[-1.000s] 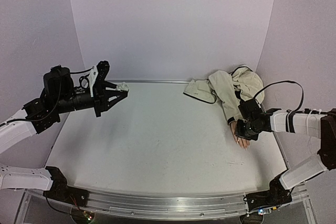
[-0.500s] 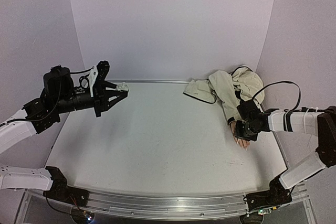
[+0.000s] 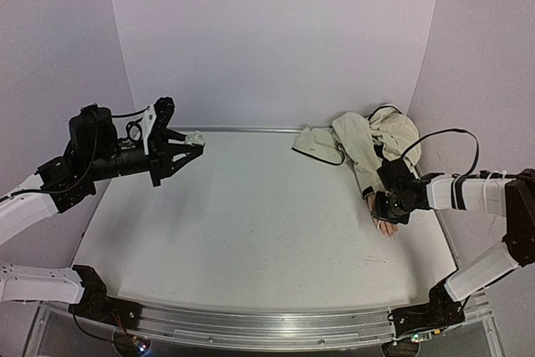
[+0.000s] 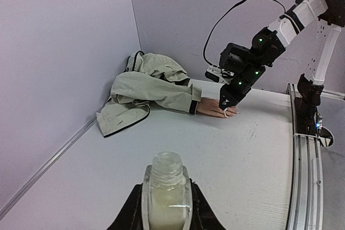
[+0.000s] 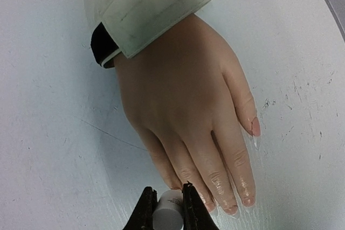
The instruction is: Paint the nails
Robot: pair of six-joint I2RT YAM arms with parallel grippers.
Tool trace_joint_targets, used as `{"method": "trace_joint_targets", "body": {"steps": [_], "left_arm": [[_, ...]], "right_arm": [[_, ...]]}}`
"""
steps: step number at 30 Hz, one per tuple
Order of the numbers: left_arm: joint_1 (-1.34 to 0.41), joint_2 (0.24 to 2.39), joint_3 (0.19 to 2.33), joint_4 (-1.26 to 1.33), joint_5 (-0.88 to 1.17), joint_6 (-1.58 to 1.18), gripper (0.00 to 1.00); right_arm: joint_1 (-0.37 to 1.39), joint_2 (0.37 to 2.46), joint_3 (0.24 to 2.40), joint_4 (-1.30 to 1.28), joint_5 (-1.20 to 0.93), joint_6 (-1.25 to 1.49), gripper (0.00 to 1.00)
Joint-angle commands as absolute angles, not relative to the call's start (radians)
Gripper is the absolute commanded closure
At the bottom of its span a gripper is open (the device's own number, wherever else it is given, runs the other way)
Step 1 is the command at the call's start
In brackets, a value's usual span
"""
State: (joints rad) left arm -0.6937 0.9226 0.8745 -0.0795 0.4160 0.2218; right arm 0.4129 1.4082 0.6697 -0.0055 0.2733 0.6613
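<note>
At the far right of the tabletop, the right gripper is lowered over the fingertips of a peach mannequin hand. Its two fingers are pinched on a small white cylinder. From the wrist camera, the hand lies flat, palm down, just ahead of this gripper, with the digits pointing back toward it. The cylinder sits where the leftmost finger ends, and that fingertip is hidden behind it. The nails lie just to the right of the gripper. The nail on the short outer digit shows pink, and the tips of the two long fingers nearest it look faintly tinted. Whether the cylinder touches any nail cannot be told.

Beyond the hand, farther from the gripper, a beige sleeve covers the wrist, with a dark cuff showing at its edge. The rest of the jacket lies crumpled toward the back corner.

The left gripper is well apart from all this, raised above the far left side of the tabletop and pointing across toward the hand. It is clamped on a small pale bottle, which stands upright between its fingers with the open neck on top. From its own camera, the hand and the right gripper appear far ahead of it.
</note>
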Motion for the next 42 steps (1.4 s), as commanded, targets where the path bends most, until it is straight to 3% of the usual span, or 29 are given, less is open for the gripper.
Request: {"method": "trace_joint_targets", "body": {"steps": [1,42], "left_arm": [[-0.69,0.897,0.884,-0.063,0.418,0.237,1.0],[-0.69,0.892,0.881,-0.063,0.422,0.236,1.0]], "right_arm": [[0.409,1.41,0.697,-0.022,0.277,0.662,1.0],[0.409,1.388,0.667,-0.081,0.271,0.713,1.0]]}}
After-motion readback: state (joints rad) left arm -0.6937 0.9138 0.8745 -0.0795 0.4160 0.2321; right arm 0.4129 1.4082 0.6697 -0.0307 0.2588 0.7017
